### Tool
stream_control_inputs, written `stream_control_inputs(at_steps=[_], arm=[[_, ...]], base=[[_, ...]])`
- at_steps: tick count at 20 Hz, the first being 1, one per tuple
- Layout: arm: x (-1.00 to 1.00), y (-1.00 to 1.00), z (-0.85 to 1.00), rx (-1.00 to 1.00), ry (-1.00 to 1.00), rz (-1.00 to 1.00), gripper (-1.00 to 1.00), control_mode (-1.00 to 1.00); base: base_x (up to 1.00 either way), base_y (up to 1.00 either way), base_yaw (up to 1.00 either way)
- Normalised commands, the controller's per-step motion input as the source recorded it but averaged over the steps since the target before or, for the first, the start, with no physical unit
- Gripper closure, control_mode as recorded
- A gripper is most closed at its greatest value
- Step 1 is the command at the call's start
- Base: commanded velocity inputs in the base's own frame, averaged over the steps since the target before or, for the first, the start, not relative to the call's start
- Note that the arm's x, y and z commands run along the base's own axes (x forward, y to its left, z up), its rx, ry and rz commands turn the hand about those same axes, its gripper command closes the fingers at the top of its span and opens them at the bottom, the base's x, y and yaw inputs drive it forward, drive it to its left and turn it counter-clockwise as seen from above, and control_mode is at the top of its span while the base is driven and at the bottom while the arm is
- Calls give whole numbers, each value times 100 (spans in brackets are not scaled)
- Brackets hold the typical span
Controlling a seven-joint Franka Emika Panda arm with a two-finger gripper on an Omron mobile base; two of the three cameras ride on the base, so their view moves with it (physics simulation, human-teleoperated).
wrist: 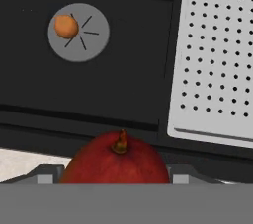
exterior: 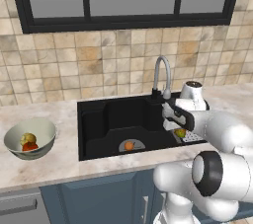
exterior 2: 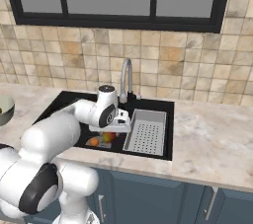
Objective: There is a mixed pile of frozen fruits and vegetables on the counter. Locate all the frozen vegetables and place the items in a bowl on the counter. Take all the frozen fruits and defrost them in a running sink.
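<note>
below my pincer point(wrist: 116, 176) i see the orange ball point(wrist: 65, 26) on the sink point(wrist: 123, 85) drain, perforated tray point(wrist: 217, 55) beside; it grips the red-green fruit point(wrist: 116, 161).

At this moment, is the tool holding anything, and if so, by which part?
Yes. The tool holds the red-green mango-like fruit across its sides, one finger on each flank, stem end facing up toward the hand camera.
</note>
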Motion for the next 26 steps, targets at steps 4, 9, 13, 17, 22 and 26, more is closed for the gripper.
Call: stream_control_inputs(at_steps=[4, 9, 13, 17, 22, 26], arm=[[28, 99, 0, -1, 1, 0, 100, -100], [57, 71, 0, -5, 3, 0, 100, -100], [71, 36, 0, -6, 4, 0, 100, -100], [71, 33, -5, -5, 7, 0, 100, -100], [57, 29, -33, -4, 9, 0, 100, -100], [38, 6, -64, 0, 9, 0, 100, -100]], base=[[0, 0, 0], [0, 0, 0], [0, 0, 0], [0, 0, 0], [0, 0, 0], [0, 0, 0]])
